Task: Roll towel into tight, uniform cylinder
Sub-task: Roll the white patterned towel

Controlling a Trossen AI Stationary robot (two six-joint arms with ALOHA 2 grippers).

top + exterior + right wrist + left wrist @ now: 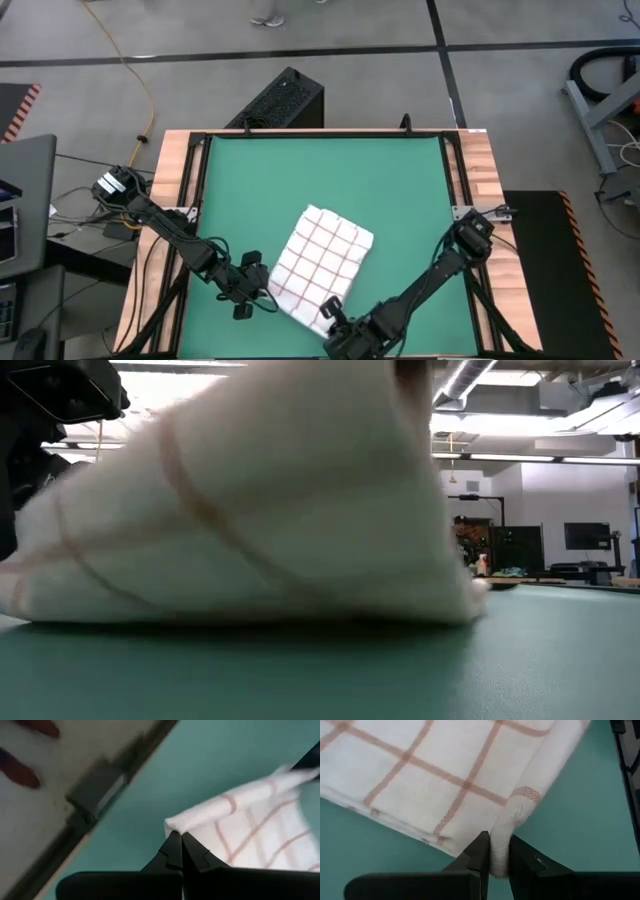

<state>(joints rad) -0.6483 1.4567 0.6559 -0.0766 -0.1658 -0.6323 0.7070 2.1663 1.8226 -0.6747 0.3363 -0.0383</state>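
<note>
While the towel (322,267) lies folded flat and skewed near the bench's front edge on the green mat (250,190), left gripper (499,859) pinches one corner, right gripper (180,845) closed at another; rolling not yet begun.

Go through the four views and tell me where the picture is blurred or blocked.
High view: sharp, evenly lit. Low view: the towel blocks the left and upper middle, soft and out of focus, with a dark shadow under it. Left wrist view: crisp on the left gripper pinching a corner. Right wrist view: smeared around the right gripper.
</note>
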